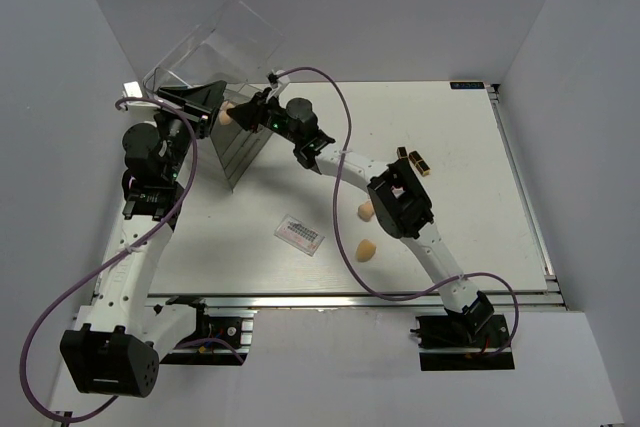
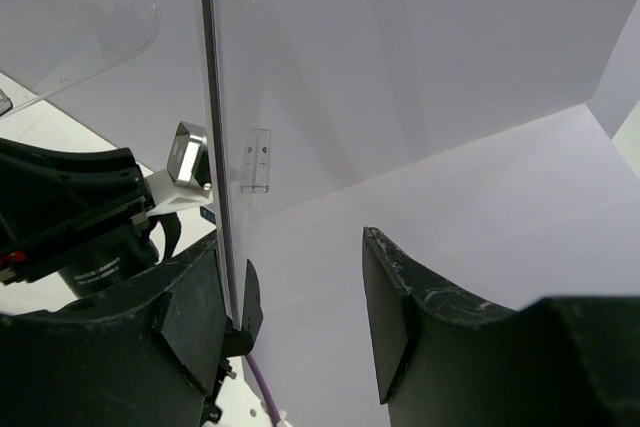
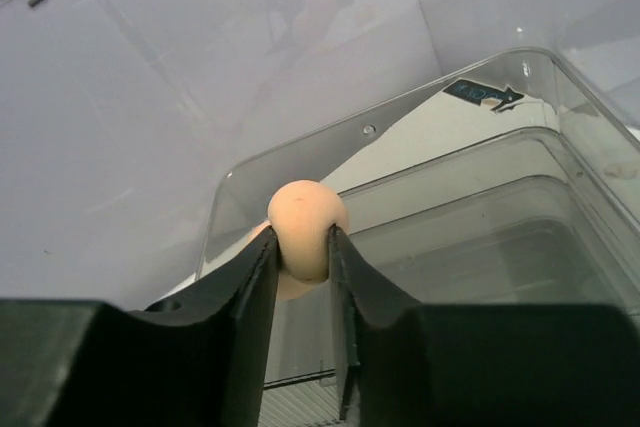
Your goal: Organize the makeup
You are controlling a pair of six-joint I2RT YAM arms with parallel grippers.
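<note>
Inspection of the work surface, largest item first.

The white table [image 1: 480, 237] is carrying all items. The clear plastic drawer box [image 1: 248, 152] is standing at the far left, and its clear lid [image 1: 225, 47] is tilting up and away toward the far wall.

The left arm is reaching up the left side to the box. The left gripper [image 2: 305, 267] is standing with its jaws spread. The thin edge of the lid is lying against the inner face of one finger [image 2: 195, 332], while the other finger is standing well clear of it.

The right arm is stretching across from the near right to the far left. The right gripper [image 3: 305, 237] is pinching the held sponge [image 3: 305, 212], with both fingers touching its sides. This tan, egg-shaped sponge is hanging over the open clear compartment of the box. A second tan shape is showing just behind and below it, mostly hidden by the fingers; what it is cannot be told.

The flat palette [image 1: 299, 234] is lying on the table near the middle, toward the near edge, apart from everything else.

The far loose sponge [image 1: 366, 210] is lying right of the palette, beside the right arm. The near loose sponge [image 1: 367, 250] is lying just nearer than it.

The two lipstick tubes [image 1: 413, 159] are lying side by side toward the right of the middle, farther back than the loose sponges.
</note>
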